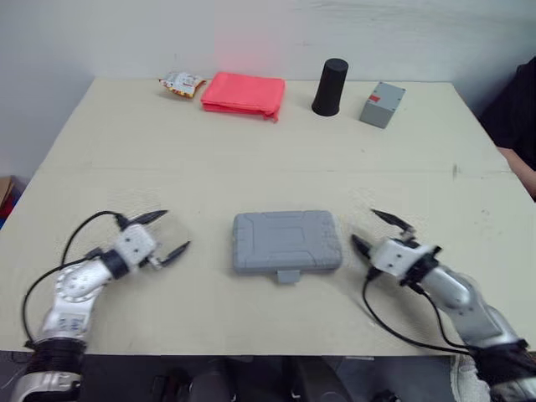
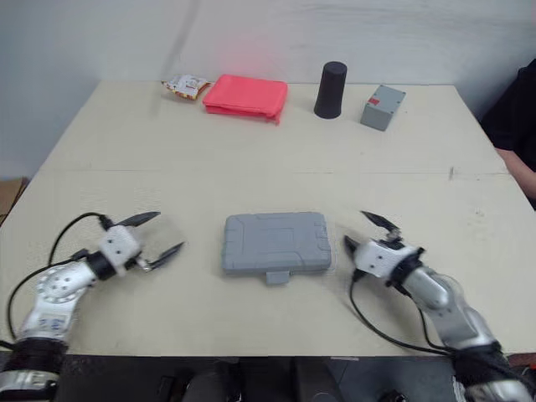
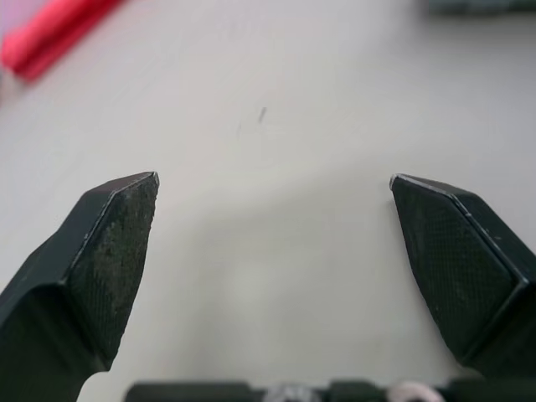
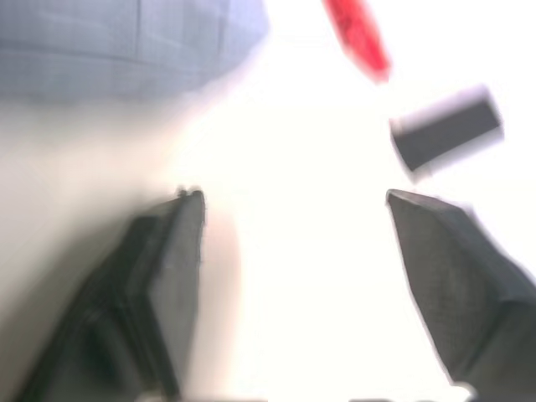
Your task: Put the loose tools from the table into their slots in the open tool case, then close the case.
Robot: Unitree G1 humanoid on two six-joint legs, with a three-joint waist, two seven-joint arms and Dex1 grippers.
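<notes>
A grey plastic tool case [image 1: 286,241] lies shut and flat at the middle of the table, its latch tab facing the near edge. My left gripper [image 1: 173,232] is open to the left of the case, a short gap away, with nothing between its fingers. On the case's right side my right gripper [image 1: 378,230] is open and holds nothing. The left wrist view has bare table between the fingers [image 3: 109,251]. A corner of the grey case [image 4: 126,42] is in the right wrist view, beyond the open fingers.
Along the far edge sit a snack packet [image 1: 182,82], a folded red cloth [image 1: 244,93], a black cylinder [image 1: 331,86] and a small grey box [image 1: 382,104]. A person's dark sleeve [image 1: 517,117] is at the right edge.
</notes>
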